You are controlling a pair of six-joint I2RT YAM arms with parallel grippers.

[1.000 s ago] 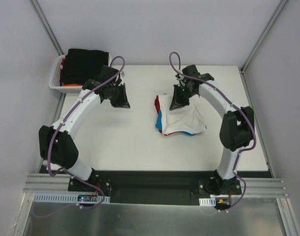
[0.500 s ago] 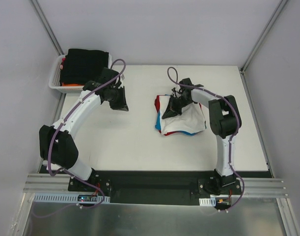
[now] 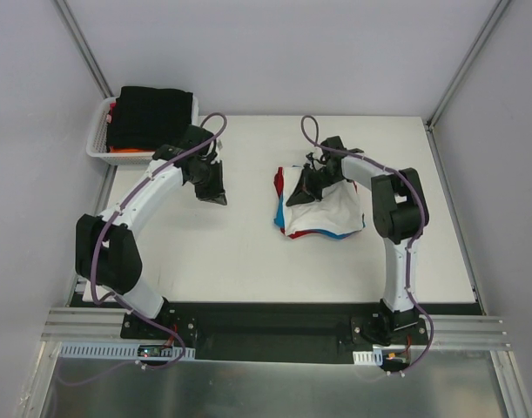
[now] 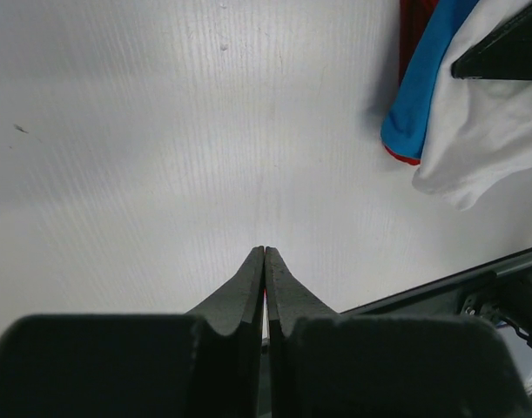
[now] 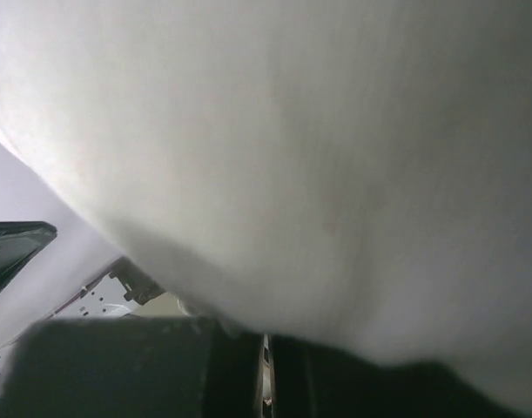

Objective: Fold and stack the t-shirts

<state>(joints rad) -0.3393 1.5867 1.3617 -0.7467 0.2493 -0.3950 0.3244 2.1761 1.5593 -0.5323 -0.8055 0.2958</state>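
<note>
A stack of t-shirts lies right of the table's middle: a white t-shirt point(image 3: 331, 209) on top, a blue one point(image 3: 284, 212) and a red one point(image 3: 279, 183) showing at the left edge. My right gripper point(image 3: 299, 193) is down on the stack's left part. In the right wrist view its fingers point(image 5: 231, 366) stand together and white cloth point(image 5: 292, 131) covers their tips. My left gripper point(image 3: 215, 193) is shut and empty over bare table left of the stack point(image 4: 265, 250). The left wrist view shows the white point(image 4: 483, 131), blue point(image 4: 422, 87) and red point(image 4: 412, 26) shirts.
A white lattice basket point(image 3: 96, 144) stands at the back left corner with a folded black t-shirt point(image 3: 152, 113) on top and an orange one point(image 3: 126, 150) under it. The table's near edge and black rail point(image 4: 474, 279) show in the left wrist view.
My right gripper has dropped from above the stack onto its left part and pushed left, shifting the white shirt's edge. My left gripper has moved slightly down and nearer.
</note>
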